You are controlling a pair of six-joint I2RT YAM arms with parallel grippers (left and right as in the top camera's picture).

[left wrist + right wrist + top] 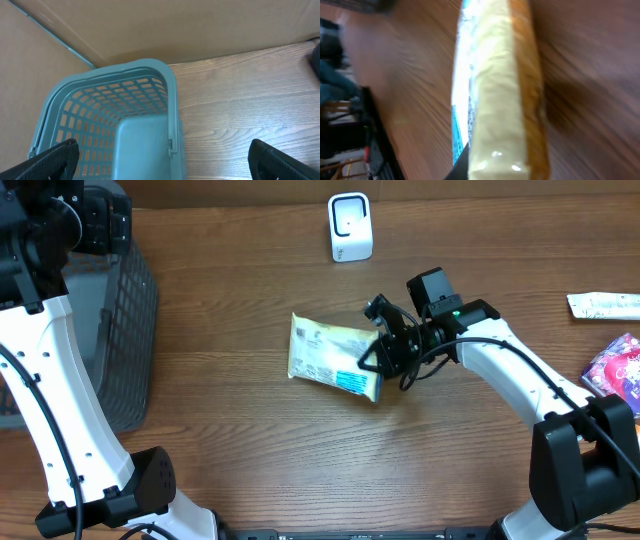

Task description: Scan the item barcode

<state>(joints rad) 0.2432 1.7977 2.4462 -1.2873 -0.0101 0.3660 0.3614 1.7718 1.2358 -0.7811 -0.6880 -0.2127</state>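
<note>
The item, a pale yellow packet [328, 352] with a blue strip along one edge, is at the middle of the wooden table. My right gripper [381, 356] is shut on its right end. In the right wrist view the packet [495, 95] fills the frame edge-on and blurred, with one dark finger [462, 167] against its lower left side. No barcode is readable in any view. A small white scanner [350, 227] stands upright at the back of the table. My left gripper [167, 162] hangs wide open over the basket at the far left, holding nothing.
A teal-grey plastic basket [135, 330] stands at the table's left edge, its rim [170, 95] below the left wrist camera. A cardboard wall [165, 25] runs behind it. A white packet [604, 305] and a pink-purple packet [618, 370] lie at the right edge.
</note>
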